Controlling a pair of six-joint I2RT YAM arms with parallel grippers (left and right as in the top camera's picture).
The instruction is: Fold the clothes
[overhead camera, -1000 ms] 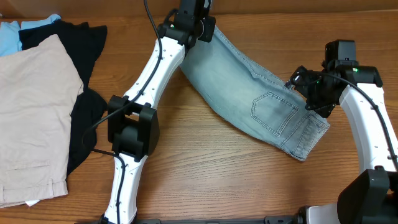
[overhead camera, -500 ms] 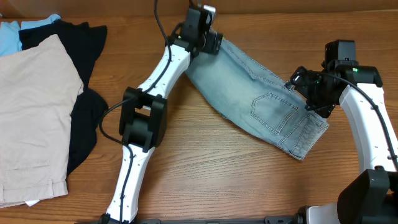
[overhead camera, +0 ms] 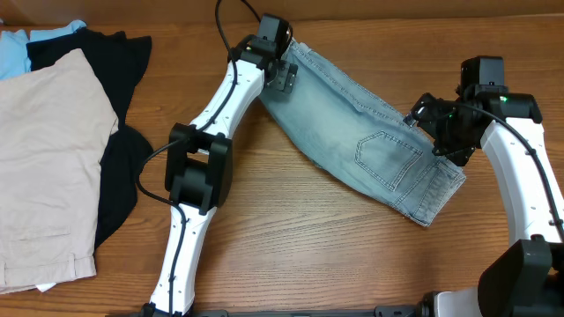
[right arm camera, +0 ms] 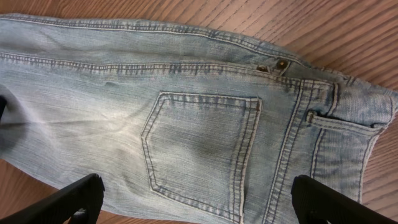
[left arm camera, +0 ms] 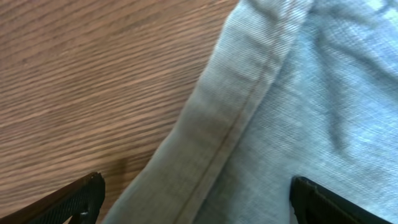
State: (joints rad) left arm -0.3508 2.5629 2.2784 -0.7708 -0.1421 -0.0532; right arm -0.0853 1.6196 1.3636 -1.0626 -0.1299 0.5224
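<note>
The clothes [overhead camera: 361, 132], light blue denim shorts doubled over, lie flat and slanted from the table's top centre down to the right. My left gripper [overhead camera: 284, 75] hovers open over their hemmed leg end. In the left wrist view the stitched hem [left arm camera: 211, 137] runs between the spread fingers of the left gripper [left arm camera: 198, 199], and nothing is gripped. Open as well, my right gripper [overhead camera: 429, 132] hangs over the waistband end. The right wrist view has a back pocket [right arm camera: 199, 149] lying between the wide-apart tips of the right gripper [right arm camera: 199, 200].
Larger beige shorts [overhead camera: 44, 167] lie at the left on a black garment [overhead camera: 115, 62], with a light blue cloth [overhead camera: 18, 48] at the far left corner. Bare wooden table [overhead camera: 291, 246] stretches in front of the denim.
My left gripper has opened and let go of the leg end, which now lies flat, and it has drawn back slightly toward the front. The right arm has not moved.
</note>
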